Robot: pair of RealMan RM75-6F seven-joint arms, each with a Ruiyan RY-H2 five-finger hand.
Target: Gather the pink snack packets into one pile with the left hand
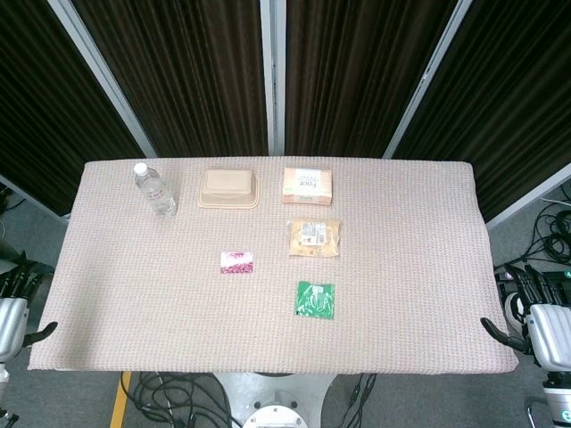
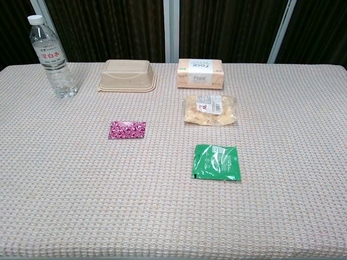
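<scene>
One pink snack packet (image 1: 236, 262) (image 2: 127, 130) lies flat on the woven tablecloth, left of the middle. I see no other pink packet. My left hand (image 1: 16, 312) hangs off the table's left edge near the front corner, well away from the packet, fingers apart and holding nothing. My right hand (image 1: 540, 316) sits off the right edge near the front corner, also with fingers apart and nothing in it. Neither hand shows in the chest view.
A water bottle (image 1: 154, 189) (image 2: 52, 58) stands at the back left. Beside it are a beige lidded container (image 1: 228, 189) (image 2: 128, 75) and a tissue box (image 1: 307, 185) (image 2: 200, 73). A clear bag of pastries (image 1: 314, 238) (image 2: 210, 109) and a green packet (image 1: 316, 299) (image 2: 216, 162) lie right of the pink one.
</scene>
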